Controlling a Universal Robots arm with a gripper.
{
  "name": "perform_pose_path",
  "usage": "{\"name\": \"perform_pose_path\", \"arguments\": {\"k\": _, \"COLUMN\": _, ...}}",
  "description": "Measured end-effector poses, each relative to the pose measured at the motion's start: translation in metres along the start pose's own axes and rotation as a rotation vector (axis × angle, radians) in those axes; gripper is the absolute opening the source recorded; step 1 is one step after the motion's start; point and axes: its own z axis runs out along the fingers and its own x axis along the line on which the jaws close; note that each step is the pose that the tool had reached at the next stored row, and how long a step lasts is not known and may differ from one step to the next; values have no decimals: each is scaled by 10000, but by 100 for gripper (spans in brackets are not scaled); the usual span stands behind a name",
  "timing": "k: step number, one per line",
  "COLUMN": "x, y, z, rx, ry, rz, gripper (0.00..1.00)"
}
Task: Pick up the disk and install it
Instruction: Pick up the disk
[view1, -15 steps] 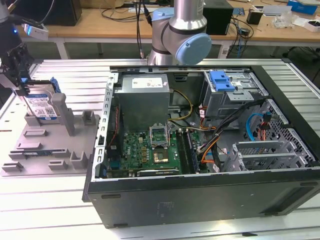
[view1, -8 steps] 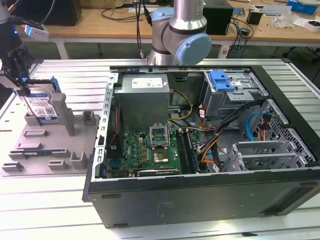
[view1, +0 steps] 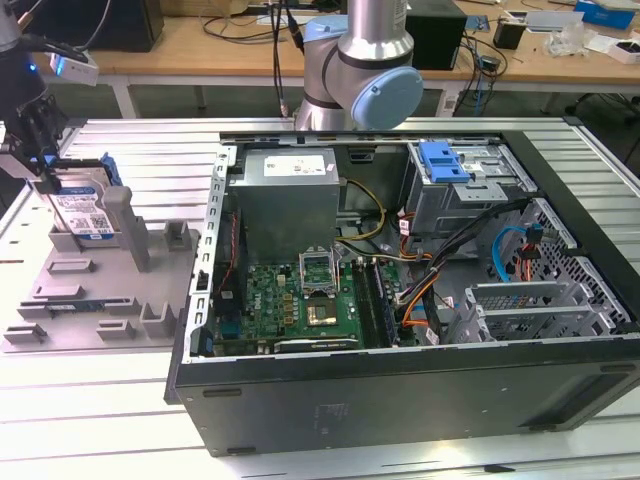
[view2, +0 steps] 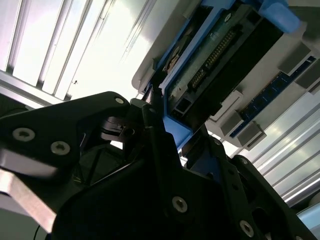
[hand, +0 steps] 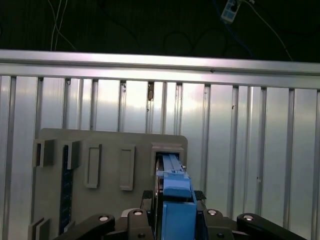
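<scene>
one disk (view1: 82, 210) stands on edge, clamped in the pincer (view1: 44, 172).

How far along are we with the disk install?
Done: the approach. The gripper is at the disk's top edge. In hand: the pickup, with the disk upright in its slot on the grey fixture, outside the computer case. Left: the lift-out and the install in the case.

In the exterior view's upper middle, the arm (view1: 365, 75) is a silver tube on a grey joint with a round pale-blue cap. The gripper (view1: 42, 160) is black; the second wrist view shows silver screws (view2: 60, 147) in its plates.
</scene>
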Motion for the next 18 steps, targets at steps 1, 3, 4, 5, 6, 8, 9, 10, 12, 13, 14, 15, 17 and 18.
{"name": "perform_pose_path", "arguments": {"k": 1, "x": 0, "y": 1, "z": 0, "rx": 0, "ry": 0, "rz": 1, "gripper": 41}}
{"name": "perform_pose_path", "arguments": {"k": 3, "x": 0, "y": 3, "z": 2, "rx": -1, "ry": 0, "rz": 0, "gripper": 37}}
{"name": "perform_pose_path", "arguments": {"k": 4, "x": 0, "y": 4, "z": 3, "rx": -1, "ry": 0, "rz": 1, "gripper": 37}}
{"name": "perform_pose_path", "arguments": {"k": 5, "x": 0, "y": 4, "z": 4, "rx": -1, "ry": 0, "rz": 3, "gripper": 37}}
{"name": "perform_pose_path", "arguments": {"k": 6, "x": 1, "y": 5, "z": 5, "rx": -1, "ry": 0, "rz": 2, "gripper": 37}}
{"name": "perform_pose_path", "arguments": {"k": 8, "x": 2, "y": 5, "z": 5, "rx": -1, "ry": 0, "rz": 0, "gripper": 37}}
{"name": "perform_pose_path", "arguments": {"k": 9, "x": 1, "y": 6, "z": 6, "rx": -1, "ry": 0, "rz": 1, "gripper": 37}}
{"name": "perform_pose_path", "arguments": {"k": 10, "x": 2, "y": 6, "z": 6, "rx": -1, "ry": 0, "rz": 1, "gripper": 37}}
{"name": "perform_pose_path", "arguments": {"k": 12, "x": 2, "y": 7, "z": 6, "rx": -2, "ry": 0, "rz": 2, "gripper": 37}}
{"name": "perform_pose_path", "arguments": {"k": 13, "x": 3, "y": 8, "z": 6, "rx": -2, "ry": 0, "rz": 2, "gripper": 37}}
{"name": "perform_pose_path", "arguments": {"k": 14, "x": 5, "y": 8, "z": 6, "rx": -2, "ry": 0, "rz": 1, "gripper": 37}}
{"name": "perform_pose_path", "arguments": {"k": 15, "x": 6, "y": 8, "z": 7, "rx": -1, "ry": 0, "rz": 1, "gripper": 37}}
{"name": "perform_pose_path", "arguments": {"k": 17, "x": 8, "y": 9, "z": 7, "rx": -1, "ry": -1, "rz": 1, "gripper": 37}}
{"name": "perform_pose_path", "arguments": {"k": 18, "x": 9, "y": 10, "z": 7, "rx": -1, "ry": 0, "rz": 1, "gripper": 37}}
